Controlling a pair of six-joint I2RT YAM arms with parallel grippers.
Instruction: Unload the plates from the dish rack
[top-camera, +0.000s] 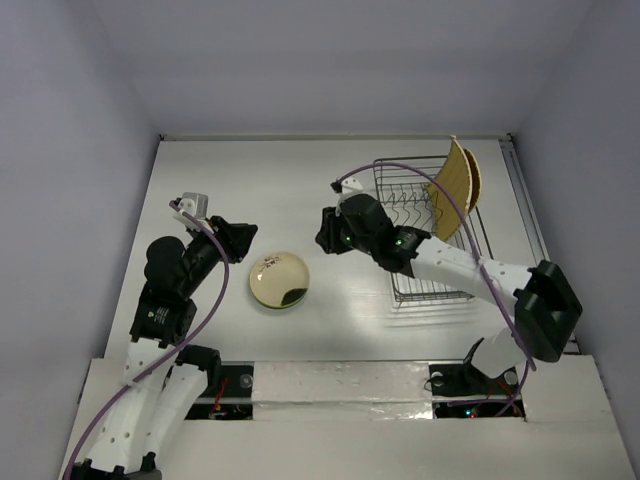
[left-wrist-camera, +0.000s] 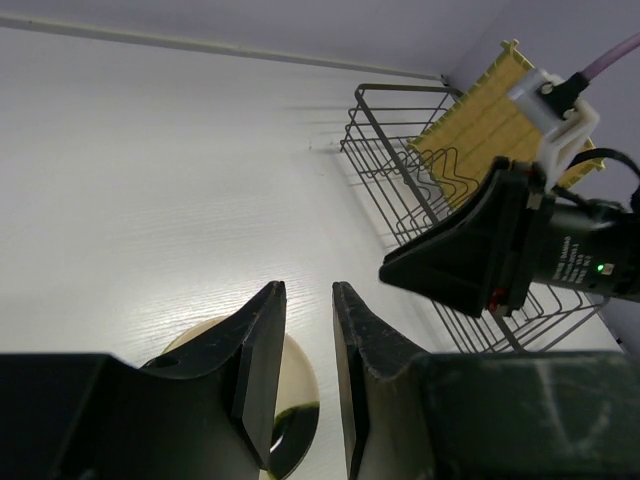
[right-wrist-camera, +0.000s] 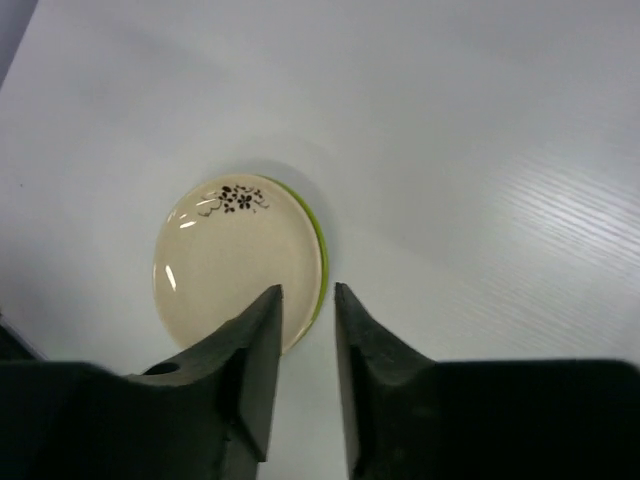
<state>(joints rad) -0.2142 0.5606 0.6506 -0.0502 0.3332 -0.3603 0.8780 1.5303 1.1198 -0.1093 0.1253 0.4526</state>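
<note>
closest to the lens in the left wrist view is the left gripper (left-wrist-camera: 308, 300). its two dark fingers (left-wrist-camera: 255, 350) stand w/ a narrow gap btwn them and nothing in it, so slightly parted, gripping nothing. just below the tips, partly hidden, lies the cream plate (left-wrist-camera: 300, 385), its dark patch (left-wrist-camera: 293, 432) showing in the gap.

same story in the right wrist view: the right gripper (right-wrist-camera: 307, 300) has its fingers a little apart, nothing held. it hangs over the table (right-wrist-camera: 480, 150) by the plate's rim. here the plate shows a small black flower print (right-wrist-camera: 238, 198) near its far side. a thin lime-green plate (right-wrist-camera: 321, 255) peeks out from under its right edge, so the cream one sits on top of it.

from above, that stack lies flat, left of centre & well apart from the dish rack (top-camera: 412, 205). the left gripper is just beside it on the left. the right gripper is near it on the far right, over bare table btwn stack & rack. both claws point inward, toward each other.

the rack stands on the right side of the table, and the right arm (top-camera: 450, 262) reaches across its near part, a purple cable (top-camera: 400, 167) looping over it. at the rack's far right end a yellow ribbed plate (top-camera: 452, 190) stands on edge, tilted. a second brownish rounded edge (top-camera: 474, 180) sits right behind it; cant tell which plate that is.
</note>
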